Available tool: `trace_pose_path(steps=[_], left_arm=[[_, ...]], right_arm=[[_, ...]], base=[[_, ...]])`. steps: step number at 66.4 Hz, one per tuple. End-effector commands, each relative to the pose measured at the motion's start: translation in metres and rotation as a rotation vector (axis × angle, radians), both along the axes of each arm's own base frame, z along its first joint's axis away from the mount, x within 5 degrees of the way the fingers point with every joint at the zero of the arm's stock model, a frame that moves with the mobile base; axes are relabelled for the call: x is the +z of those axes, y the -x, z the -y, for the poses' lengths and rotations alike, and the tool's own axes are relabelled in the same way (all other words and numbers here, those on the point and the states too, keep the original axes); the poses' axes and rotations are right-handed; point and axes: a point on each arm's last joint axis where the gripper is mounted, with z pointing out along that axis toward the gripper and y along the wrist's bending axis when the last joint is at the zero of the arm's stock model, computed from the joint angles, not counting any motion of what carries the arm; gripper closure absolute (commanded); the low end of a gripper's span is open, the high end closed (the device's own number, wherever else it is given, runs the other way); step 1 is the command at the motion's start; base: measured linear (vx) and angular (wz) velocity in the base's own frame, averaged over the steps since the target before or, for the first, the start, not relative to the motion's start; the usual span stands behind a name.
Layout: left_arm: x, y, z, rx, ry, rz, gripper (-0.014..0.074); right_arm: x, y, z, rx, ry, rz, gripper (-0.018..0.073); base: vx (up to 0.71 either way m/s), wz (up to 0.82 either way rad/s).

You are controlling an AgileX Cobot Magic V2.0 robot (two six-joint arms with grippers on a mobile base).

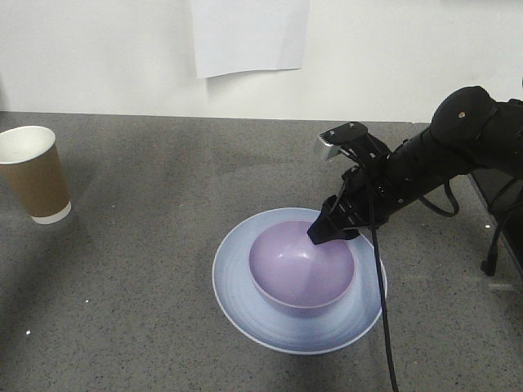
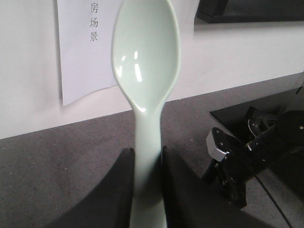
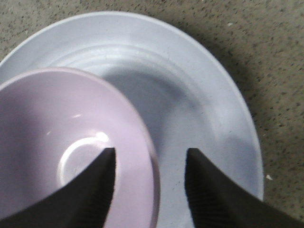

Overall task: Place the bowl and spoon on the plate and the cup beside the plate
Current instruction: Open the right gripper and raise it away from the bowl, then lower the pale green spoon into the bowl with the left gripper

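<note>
The bowl (image 1: pixel 301 273) sits on the plate (image 1: pixel 245 304), its rim between the fingers of the open right hand (image 1: pixel 327 231) — that step looks done — next the left hand (image 2: pixel 147 159), gripping the spoon (image 2: pixel 146 71), must bring it over.

Read just one piece of text: three dark printed Chinese characters, 房, 场 and 景, stacked one below another in a short column. Stood near the top edge of a white paper sheet (image 2: pixel 80 61) fixed to the pale wall (image 2: pixel 28 85) above the grey surface (image 2: pixel 57 161), just left of the spoon (image 2: pixel 145 61) in the left wrist view. Out of frame in the exterior front view. Made out no other lettering, brand or number.
</note>
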Motion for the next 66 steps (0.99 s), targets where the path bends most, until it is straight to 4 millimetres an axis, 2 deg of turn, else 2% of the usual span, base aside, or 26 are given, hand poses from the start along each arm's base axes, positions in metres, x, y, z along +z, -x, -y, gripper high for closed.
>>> trace_pose_path(steps=[1, 6, 12, 21, 26, 32, 40, 47, 53, 66], left_arm=[[0.016, 0.008, 0.001, 0.004, 0.063, 0.085, 0.0603], [0.015, 0.008, 0.001, 0.003, 0.062, 0.083, 0.0603], [0.015, 0.007, 0.001, 0.002, 0.062, 0.081, 0.0603], [0.014, 0.005, 0.003, -0.021, 0.073, 0.073, 0.0603], [0.012, 0.001, 0.006, -0.054, 0.071, 0.069, 0.0603], [0.007, -0.008, 0.011, -0.107, 0.077, 0.042, 0.0603], [-0.008, -0.030, 0.020, -0.189, 0.078, -0.042, 0.0603], [-0.025, -0.052, 0.035, -0.244, 0.064, -0.115, 0.0604], [-0.043, -0.069, 0.055, -0.300, 0.029, -0.182, 0.0604], [-0.085, -0.090, 0.101, -0.374, -0.121, -0.313, 0.0604]], right_arm=[[0.035, -0.001, 0.000, -0.046, -0.058, 0.122, 0.0118], [0.053, 0.000, 0.000, -0.062, -0.076, 0.165, 0.0105], [0.086, 0.007, 0.002, -0.080, -0.099, 0.242, 0.0107], [0.144, 0.034, 0.007, -0.067, -0.129, 0.365, 0.0154], [0.173, 0.057, 0.013, -0.056, -0.139, 0.445, 0.0220], [0.206, 0.093, 0.021, -0.054, -0.159, 0.560, 0.0354], [0.240, 0.143, 0.035, -0.046, -0.136, 0.701, 0.0569], [0.254, 0.184, 0.048, -0.070, -0.105, 0.766, 0.0571], [0.251, 0.215, 0.060, -0.126, -0.073, 0.784, 0.0569], [0.213, 0.248, 0.081, -0.256, 0.036, 0.745, 0.0566]], base=[[0.00, 0.00], [0.00, 0.00], [0.00, 0.00], [0.00, 0.00], [0.00, 0.00], [0.00, 0.00], [0.00, 0.00], [0.00, 0.00], [0.00, 0.00], [0.00, 0.00]])
